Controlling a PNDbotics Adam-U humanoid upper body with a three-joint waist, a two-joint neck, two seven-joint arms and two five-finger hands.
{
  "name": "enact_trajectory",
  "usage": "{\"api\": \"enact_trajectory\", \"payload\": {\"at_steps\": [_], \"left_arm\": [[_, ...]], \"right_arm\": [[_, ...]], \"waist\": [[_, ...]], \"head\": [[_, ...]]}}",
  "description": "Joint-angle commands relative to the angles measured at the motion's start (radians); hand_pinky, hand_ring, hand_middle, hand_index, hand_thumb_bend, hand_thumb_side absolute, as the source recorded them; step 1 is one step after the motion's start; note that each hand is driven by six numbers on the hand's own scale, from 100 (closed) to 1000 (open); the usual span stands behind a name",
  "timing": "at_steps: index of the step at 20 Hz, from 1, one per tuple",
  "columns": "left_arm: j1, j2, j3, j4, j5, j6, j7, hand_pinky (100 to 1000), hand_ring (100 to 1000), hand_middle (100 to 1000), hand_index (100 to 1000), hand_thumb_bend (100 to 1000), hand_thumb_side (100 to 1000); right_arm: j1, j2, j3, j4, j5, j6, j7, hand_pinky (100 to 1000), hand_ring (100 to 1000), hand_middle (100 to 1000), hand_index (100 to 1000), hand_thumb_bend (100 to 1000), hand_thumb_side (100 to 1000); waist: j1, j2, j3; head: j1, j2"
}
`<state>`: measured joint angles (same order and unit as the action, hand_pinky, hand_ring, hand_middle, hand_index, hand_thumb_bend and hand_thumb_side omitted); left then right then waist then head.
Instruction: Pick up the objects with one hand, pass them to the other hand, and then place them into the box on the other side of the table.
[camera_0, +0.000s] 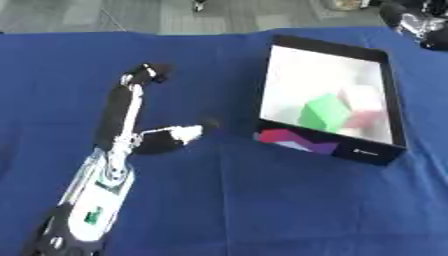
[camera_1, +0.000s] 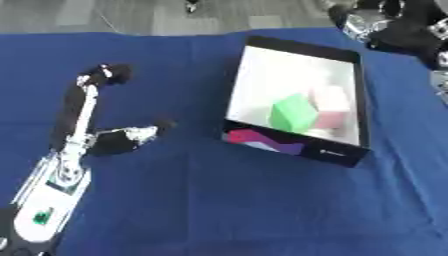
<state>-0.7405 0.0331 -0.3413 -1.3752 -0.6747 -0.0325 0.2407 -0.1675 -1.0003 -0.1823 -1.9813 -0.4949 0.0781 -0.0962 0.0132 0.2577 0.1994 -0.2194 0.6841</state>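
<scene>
We see our left hand spread wide and empty over the worktop's left half. The green block and pink block already in the box look light and stiff, so we'd pinch flat opposite faces.

The box lies on the right half of the blue table, toward the far side, turned a little askew so its near right corner points toward the near edge. It is a shallow open tray with black walls and a white floor; its near wall carries red, purple and pale patches at the left end. Inside, near the near wall, lies a green block, tilted, with a corner up. Just to its right, touching or nearly so, lies a pink block, paler on top and redder low down. Both sit in the near right part of the box.
</scene>
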Motion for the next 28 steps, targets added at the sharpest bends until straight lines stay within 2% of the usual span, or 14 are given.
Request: {"api": "enact_trajectory", "payload": {"at_steps": [1, 2, 6, 10, 14, 17, 20, 28], "left_arm": [[-0.033, 0.045, 0.024, -0.044, 0.022, 0.047, -0.032, 764, 689, 640, 801, 813, 514], [-0.038, 0.057, 0.03, -0.053, 0.03, 0.063, -0.046, 766, 695, 651, 803, 811, 506], [-0.064, 0.118, 0.065, -0.086, 0.069, 0.145, -0.116, 774, 708, 668, 815, 818, 489], [-0.088, 0.183, 0.101, -0.098, 0.094, 0.229, -0.184, 776, 714, 667, 818, 820, 478], [-0.115, 0.288, 0.122, -0.092, 0.103, 0.301, -0.283, 784, 732, 679, 821, 856, 480], [-0.13, 0.366, 0.128, -0.076, 0.117, 0.336, -0.391, 794, 745, 688, 825, 857, 479], [-0.149, 0.441, 0.129, -0.063, 0.131, 0.333, -0.525, 801, 765, 702, 826, 910, 474], [-0.192, 0.591, 0.157, -0.071, 0.078, 0.217, -0.885, 823, 806, 734, 836, 999, 477]], "right_arm": [[0.006, -0.034, -0.034, -0.019, -0.042, -0.007, -0.005, 857, 857, 728, 941, 468, 171], [0.012, -0.034, -0.039, -0.018, -0.049, -0.006, -0.009, 856, 856, 726, 938, 447, 179], [0.035, -0.033, -0.054, -0.019, -0.049, -0.001, -0.02, 856, 856, 724, 937, 470, 178], [0.048, -0.032, -0.058, -0.019, -0.046, -0.009, -0.023, 855, 855, 722, 935, 450, 179], [0.065, -0.033, -0.066, -0.019, -0.047, -0.017, -0.036, 855, 853, 720, 932, 440, 179], [0.077, -0.032, -0.07, -0.019, -0.041, -0.019, -0.04, 854, 852, 719, 931, 440, 180], [0.084, -0.031, -0.072, -0.019, -0.036, -0.02, -0.041, 855, 853, 719, 931, 441, 181], [0.095, -0.022, -0.073, -0.019, -0.024, -0.022, -0.041, 853, 849, 716, 930, 437, 185]], "waist": [[0.014, -0.043, 0.002], [0.015, -0.044, 0.003], [0.021, -0.049, 0.01], [0.023, -0.054, 0.017], [0.027, -0.059, 0.026], [0.029, -0.061, 0.031], [0.031, -0.061, 0.036], [0.029, -0.06, 0.04]], "head": [[0.014, 0.006], [0.017, 0.008], [0.023, 0.017], [0.027, 0.02], [0.053, 0.022], [0.063, 0.024], [0.066, 0.026], [0.088, 0.031]]}}
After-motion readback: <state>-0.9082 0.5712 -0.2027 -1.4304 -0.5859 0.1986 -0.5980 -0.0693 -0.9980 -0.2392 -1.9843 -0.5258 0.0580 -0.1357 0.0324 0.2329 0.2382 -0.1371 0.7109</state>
